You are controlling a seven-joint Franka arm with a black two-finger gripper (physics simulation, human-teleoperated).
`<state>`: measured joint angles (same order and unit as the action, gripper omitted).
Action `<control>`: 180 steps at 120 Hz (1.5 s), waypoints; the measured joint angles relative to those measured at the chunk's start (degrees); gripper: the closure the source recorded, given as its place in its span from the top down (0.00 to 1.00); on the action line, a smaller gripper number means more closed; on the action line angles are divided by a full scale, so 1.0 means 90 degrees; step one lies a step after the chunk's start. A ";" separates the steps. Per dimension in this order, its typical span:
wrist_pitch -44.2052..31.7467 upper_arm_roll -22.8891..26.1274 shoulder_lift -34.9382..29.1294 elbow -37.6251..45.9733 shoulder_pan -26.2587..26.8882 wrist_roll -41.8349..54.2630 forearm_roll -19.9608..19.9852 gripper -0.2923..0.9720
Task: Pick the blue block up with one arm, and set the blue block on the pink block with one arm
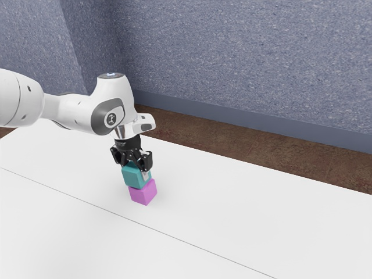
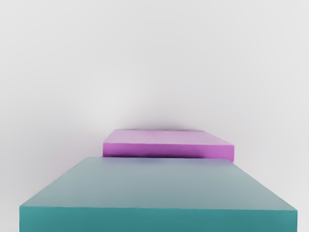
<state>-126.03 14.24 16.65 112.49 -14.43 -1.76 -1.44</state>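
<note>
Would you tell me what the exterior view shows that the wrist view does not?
Exterior view: the arm, the gripper over the blue block, the wall and the brown floor. Wrist view: the blue block's top face up close, with the pink block past its far edge. Both: blue block atop pink block, on the white table.

Open table (image 1: 261, 221) around pink block (image 1: 143, 192), seemingly.

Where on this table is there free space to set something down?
Bare table runs from the pink block to the exterior view's right, up to the brown floor, and in front of the stack toward the near edge. Crowded: the blue block atop the pink one, the gripper over it, the arm entering from that view's left.
</note>
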 joint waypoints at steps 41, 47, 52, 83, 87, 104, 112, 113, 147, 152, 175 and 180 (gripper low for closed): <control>-0.0021 0.0000 0.0009 -0.0013 0.0000 -0.0076 -0.0036 0.53; -0.0022 0.0000 0.0009 -0.0015 0.0000 -0.0084 -0.0037 0.53; -0.0024 0.0000 0.0010 -0.0015 0.0000 -0.0090 -0.0039 0.53; -0.0029 0.0004 0.0010 -0.0015 0.0011 -0.0113 -0.0047 0.53; -0.0029 0.0004 0.0010 -0.0015 0.0016 -0.0115 -0.0048 0.53; -0.0030 0.0007 0.0010 -0.0014 0.0036 -0.0122 -0.0048 0.54; -0.0031 0.0009 0.0010 -0.0009 0.0039 -0.0118 -0.0035 0.58; -0.0031 0.0009 0.0010 -0.0008 0.0039 -0.0117 -0.0033 0.59; -0.0031 0.0009 0.0010 -0.0006 0.0040 -0.0091 -0.0017 0.72; -0.0031 0.0009 0.0009 -0.0006 0.0040 -0.0087 -0.0017 0.73; -0.0013 0.0018 -0.0131 -0.0012 0.0038 -0.0070 -0.0013 0.75; 0.0021 0.0028 -0.0293 -0.0023 0.0038 -0.0064 -0.0004 0.76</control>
<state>-125.84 14.50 14.01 112.29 -14.08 -2.34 -1.48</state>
